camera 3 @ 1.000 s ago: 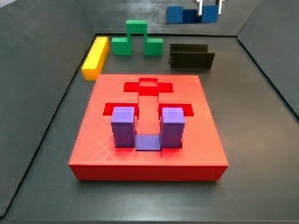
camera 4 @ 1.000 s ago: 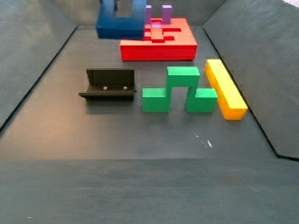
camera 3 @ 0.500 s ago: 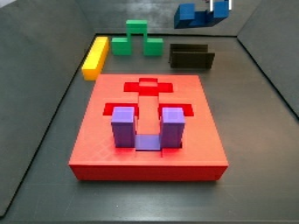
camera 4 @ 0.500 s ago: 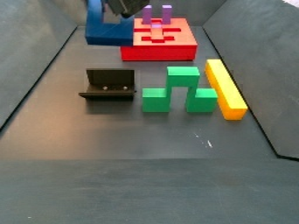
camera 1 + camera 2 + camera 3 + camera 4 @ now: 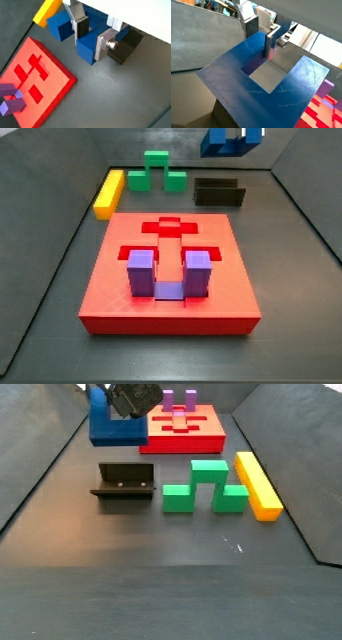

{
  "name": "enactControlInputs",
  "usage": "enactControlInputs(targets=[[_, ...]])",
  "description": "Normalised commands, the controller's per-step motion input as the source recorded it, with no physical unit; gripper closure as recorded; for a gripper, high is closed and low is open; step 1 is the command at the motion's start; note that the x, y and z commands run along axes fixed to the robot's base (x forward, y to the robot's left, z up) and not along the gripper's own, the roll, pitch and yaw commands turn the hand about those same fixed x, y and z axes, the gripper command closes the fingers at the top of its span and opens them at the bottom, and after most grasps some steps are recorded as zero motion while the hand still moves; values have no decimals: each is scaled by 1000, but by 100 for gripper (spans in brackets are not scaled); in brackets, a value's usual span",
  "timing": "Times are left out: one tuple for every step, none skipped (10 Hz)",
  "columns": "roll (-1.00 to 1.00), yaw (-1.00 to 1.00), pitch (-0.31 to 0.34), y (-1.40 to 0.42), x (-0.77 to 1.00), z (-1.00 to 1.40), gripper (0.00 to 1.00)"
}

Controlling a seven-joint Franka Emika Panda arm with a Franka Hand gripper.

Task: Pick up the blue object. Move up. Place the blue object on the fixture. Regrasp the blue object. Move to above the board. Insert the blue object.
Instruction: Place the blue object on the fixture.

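Note:
My gripper [image 5: 131, 401] is shut on the blue object [image 5: 114, 422], a deep-blue U-shaped block. It holds the block tilted, high above the floor. In both wrist views the silver fingers [image 5: 106, 43] clamp one arm of the blue object [image 5: 85, 46], whose U opening faces the camera [image 5: 271, 97]. In a side view the block [image 5: 219, 140] hangs at the top edge with the gripper [image 5: 242, 135]. The fixture [image 5: 124, 482] stands on the floor below and shows in a wrist view [image 5: 127, 45] just past a finger. The red board [image 5: 167, 278] lies apart.
A purple U-shaped piece [image 5: 167, 274] stands in the board's recess. A green block [image 5: 206, 486] and a yellow bar [image 5: 258, 484] lie beside the fixture. Dark sloping walls [image 5: 54, 168] enclose the floor.
The gripper has carried the blue object away from the board's far end towards the fixture's end and tilted it more upright. Nothing else has moved.

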Motion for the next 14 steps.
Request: enactControlInputs(targets=[[-566, -269, 117, 263, 714, -186, 100], [-600, -274, 69, 237, 737, -186, 100], [-626, -266, 0, 277, 640, -251, 100], [-671, -129, -140, 274, 409, -329, 100], [-574, 0, -183, 249, 217, -274, 100], [-411, 0, -134, 217, 129, -234, 100], [-357, 0, -111, 186, 134, -234, 100], [-269, 0, -40, 151, 126, -203, 100], [-154, -9, 0, 114, 120, -217, 100], [-51, -43, 0, 74, 63, -280, 100], [77, -11, 0, 0, 6, -334, 100], [271, -11, 0, 0, 29, -343, 100], [314, -29, 34, 0, 74, -311, 100], [317, -31, 23, 0, 54, -320, 100]])
